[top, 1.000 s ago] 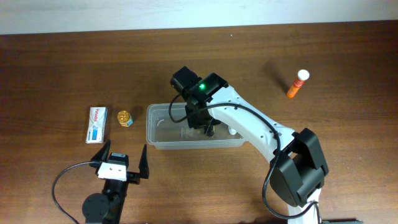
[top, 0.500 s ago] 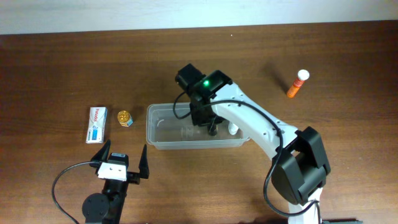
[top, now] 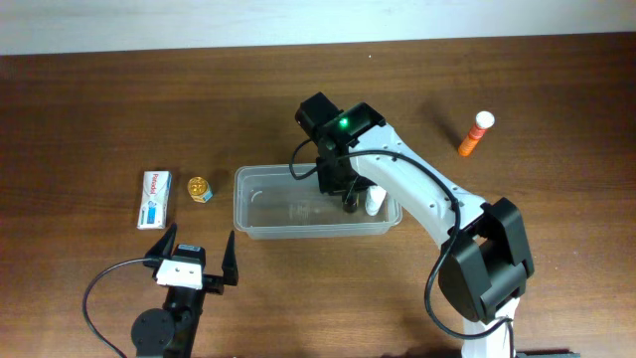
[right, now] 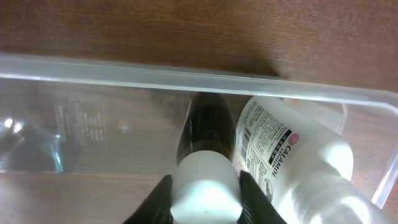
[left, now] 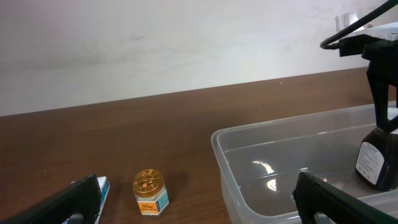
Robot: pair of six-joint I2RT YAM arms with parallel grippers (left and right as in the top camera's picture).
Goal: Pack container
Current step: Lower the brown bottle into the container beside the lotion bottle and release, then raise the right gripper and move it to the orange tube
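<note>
The clear plastic container [top: 260,211] lies in the middle of the table and also shows in the left wrist view [left: 231,167] and the right wrist view [right: 93,124]. My right gripper [right: 205,193] is shut on the white cap of a dark bottle [right: 205,127] and holds it upright inside the container's right end. A white calamine lotion bottle [right: 280,152] lies in the container right beside it. My left gripper [top: 194,261] is open and empty, near the front edge, short of the container.
A small gold-lidded jar [top: 200,188] and a white-and-blue box [top: 153,198] sit left of the container. An orange tube with a white cap [top: 475,133] lies at the far right. The right arm [top: 417,199] reaches over the container's right end.
My right gripper has moved right along the container with the dark bottle, from the middle to the right end beside the white bottle. The left arm has not moved.
</note>
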